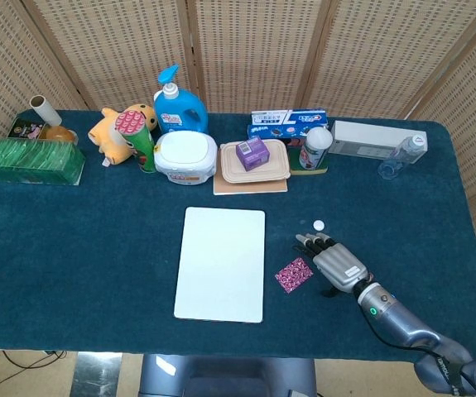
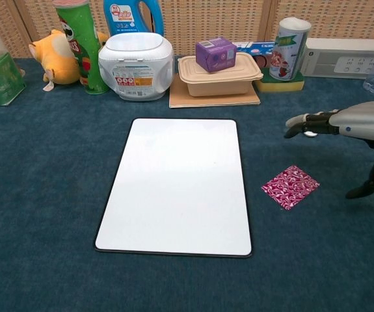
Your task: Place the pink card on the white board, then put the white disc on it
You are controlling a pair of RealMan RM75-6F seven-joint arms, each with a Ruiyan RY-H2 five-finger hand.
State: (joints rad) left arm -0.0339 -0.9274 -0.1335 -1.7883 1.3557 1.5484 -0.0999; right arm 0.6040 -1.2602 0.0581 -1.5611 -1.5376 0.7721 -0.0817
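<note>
The white board (image 1: 221, 263) (image 2: 177, 185) lies flat in the middle of the blue cloth. Just right of the middle of its right edge lies the pink patterned card (image 1: 294, 275) (image 2: 290, 186). The small white disc (image 1: 319, 224) sits on the cloth beyond the card. My right hand (image 1: 330, 258) (image 2: 343, 123) hovers palm down just right of the card and near the disc, fingers stretched toward the board, thumb hanging down, holding nothing. In the chest view its fingertips (image 2: 297, 122) cover most of the disc. Only a dark tip of my left hand shows, at the head view's left edge.
Along the back stand a green box (image 1: 29, 160), a plush toy (image 1: 113, 131), a chips can (image 2: 77, 42), a blue bottle (image 1: 175, 103), a white tub (image 2: 136, 57), a beige food box (image 2: 218, 75) with a purple carton (image 2: 215, 54), a tin (image 2: 287, 45) and a white case (image 1: 370, 138).
</note>
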